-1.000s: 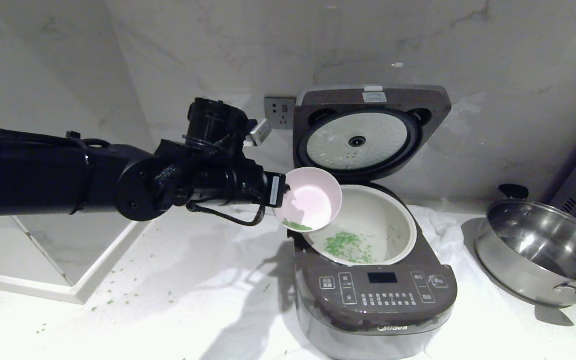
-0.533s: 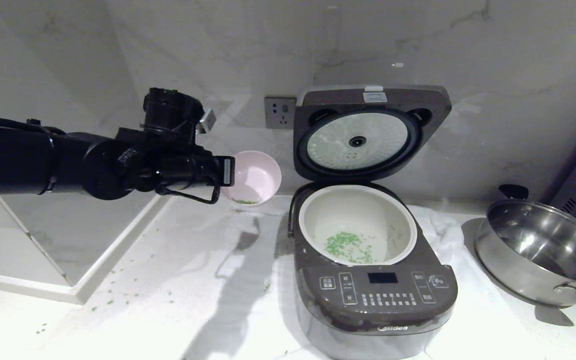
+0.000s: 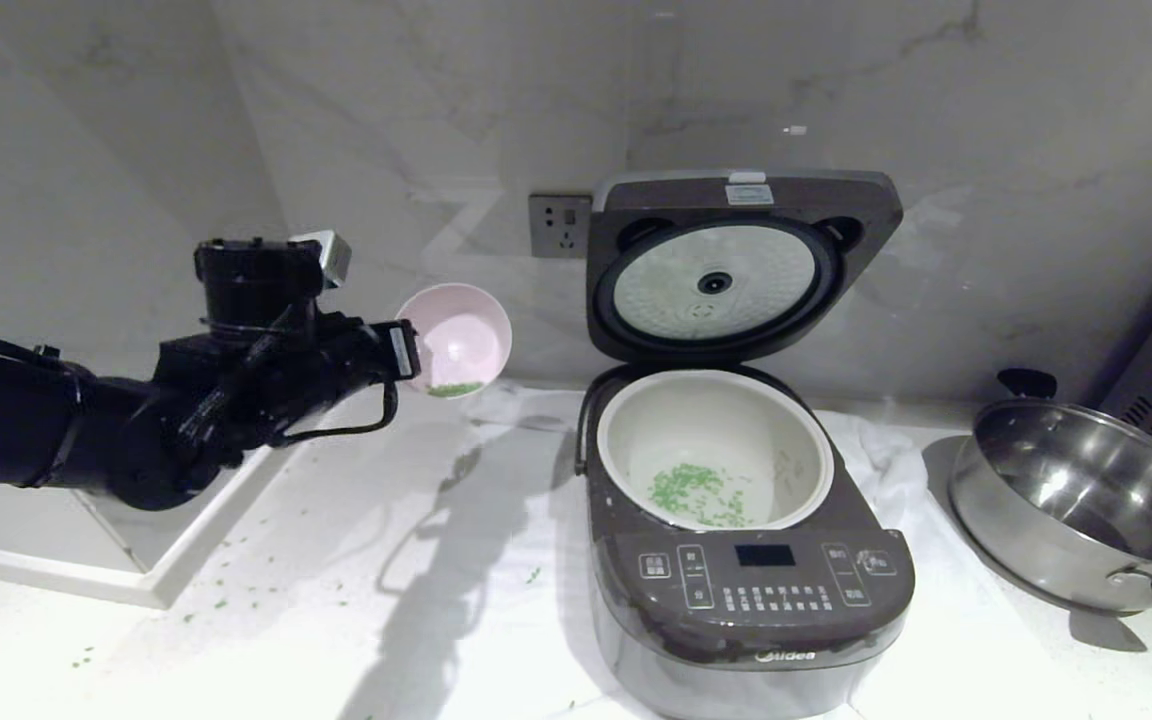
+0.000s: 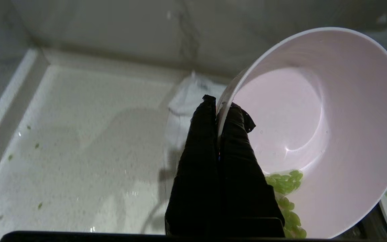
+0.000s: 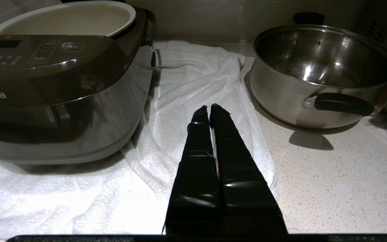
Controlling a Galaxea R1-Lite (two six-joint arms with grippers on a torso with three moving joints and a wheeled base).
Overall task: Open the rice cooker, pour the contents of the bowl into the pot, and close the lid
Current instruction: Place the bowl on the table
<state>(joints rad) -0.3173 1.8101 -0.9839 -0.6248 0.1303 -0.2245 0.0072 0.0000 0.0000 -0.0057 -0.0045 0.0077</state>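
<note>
1. Left gripper (image 4: 218, 101): jaws pinched tight on the rim of the bowl (image 3: 458, 338), one finger inside the wall and one outside. The bowl hangs in the air to the left of the cooker (image 3: 746, 545), well apart from it and tilted on its side.
2. Contents (image 3: 698, 495): most green pieces lie in the pot (image 3: 716, 450). A small clump remains stuck at the low side of the bowl, wet by the look of it. Stray bits lie on the counter (image 3: 356, 590).
3. Lid (image 3: 736, 265): stands fully open and upright against the wall, white inner plate facing forward.
4. Right gripper (image 5: 210, 108): jaws closed on nothing, parked high over the towel (image 5: 193, 77) between the cooker and the steel pan (image 5: 321, 74).
5. Handling, bowl: judged light, stiff and smooth. A rim pinch is thin purchase; a wet wall could slip, so move it gently and set it down level.
6. Handling, lid: judged rigid and hinged at the rear. Press at its top edge, near the middle, and push forward and down until it latches.
7. Stage: pour looks largely done; closing the lid is not yet done.
</note>
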